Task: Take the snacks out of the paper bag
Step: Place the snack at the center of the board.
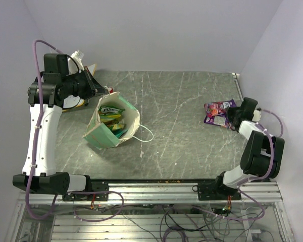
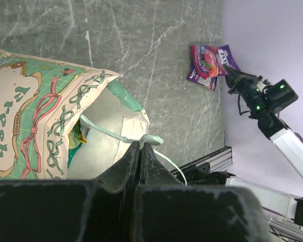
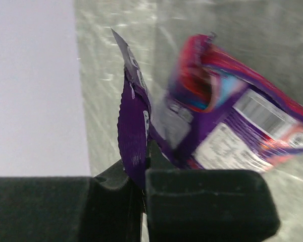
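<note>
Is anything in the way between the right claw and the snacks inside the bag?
Nothing visible does. Only another packet and bare table lie between the right gripper, shut on a purple packet, and the paper bag. The left gripper pinches its rim; snacks show in the open mouth.

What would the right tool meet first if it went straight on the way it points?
The purple snack packet that the right tool pinches; beyond it another packet on the table, then perhaps the paper bag.
</note>
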